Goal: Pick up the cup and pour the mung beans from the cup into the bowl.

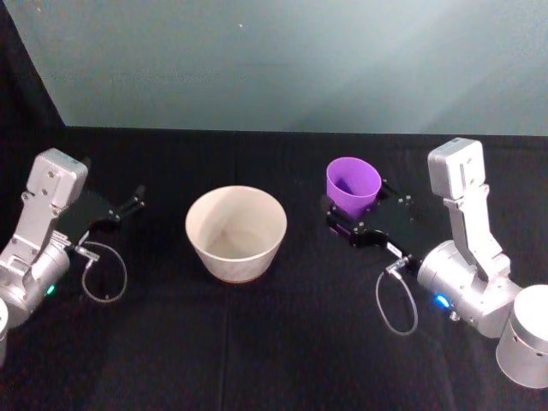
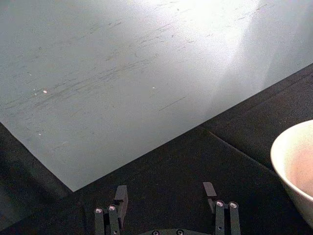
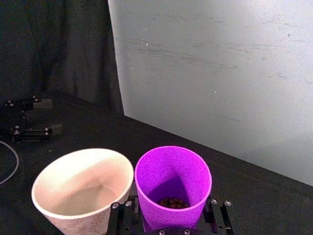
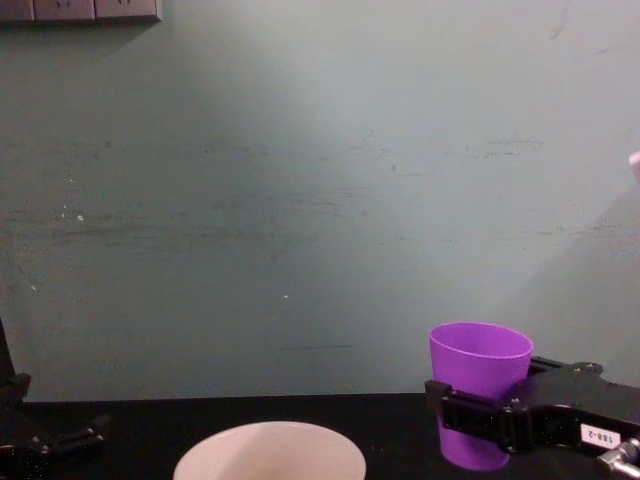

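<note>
Right gripper (image 1: 360, 211): clenched on the cup (image 1: 353, 185), one finger on each side of the lower wall. The right wrist view shows the purple wall filling the gap between the two fingers.

Cup: upright, mouth up, to the robot's right of the bowl (image 1: 235, 257) and apart from it. A small heap of dark mung beans (image 3: 171, 201) lies at the bottom. Whether the base rests on the black table cloth (image 1: 257, 351) or is clear of it cannot be told.

Bowl: upright near the table centre, with no beans visible inside.

Left gripper (image 1: 128, 205): released, fingers spread with nothing between them, parked to the left of the bowl.

Step in hand: pick-up, with the grasp made and the transfer not yet begun.

Next move, as judged:
1. Raise the cup until its base clears the bowl rim.
2. Carry it leftward until its mouth is over the bowl interior.
3. Rotate the wrist so that the mouth tips toward the bowl centre.

The load is light, so a steep tilt is likely needed to empty it
</note>
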{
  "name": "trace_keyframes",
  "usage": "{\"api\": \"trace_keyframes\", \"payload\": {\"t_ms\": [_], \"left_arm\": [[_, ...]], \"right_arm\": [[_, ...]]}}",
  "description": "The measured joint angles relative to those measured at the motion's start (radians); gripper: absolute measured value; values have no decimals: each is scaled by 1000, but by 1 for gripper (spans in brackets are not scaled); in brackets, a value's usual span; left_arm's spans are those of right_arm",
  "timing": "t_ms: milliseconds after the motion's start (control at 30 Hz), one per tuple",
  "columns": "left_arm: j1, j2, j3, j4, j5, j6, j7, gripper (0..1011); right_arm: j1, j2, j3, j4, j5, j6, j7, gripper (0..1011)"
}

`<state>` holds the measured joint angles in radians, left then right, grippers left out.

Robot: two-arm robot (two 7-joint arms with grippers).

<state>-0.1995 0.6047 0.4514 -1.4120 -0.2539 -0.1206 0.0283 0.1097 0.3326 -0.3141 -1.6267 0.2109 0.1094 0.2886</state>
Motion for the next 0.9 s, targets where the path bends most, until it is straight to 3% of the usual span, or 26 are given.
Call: {"api": "trace_keyframes", "payload": {"t_ms": [900], "left_arm": [[0,0,0,0,0,0,0,1000]], "right_arm": [[0,0,0,0,0,0,-1,717]]}}
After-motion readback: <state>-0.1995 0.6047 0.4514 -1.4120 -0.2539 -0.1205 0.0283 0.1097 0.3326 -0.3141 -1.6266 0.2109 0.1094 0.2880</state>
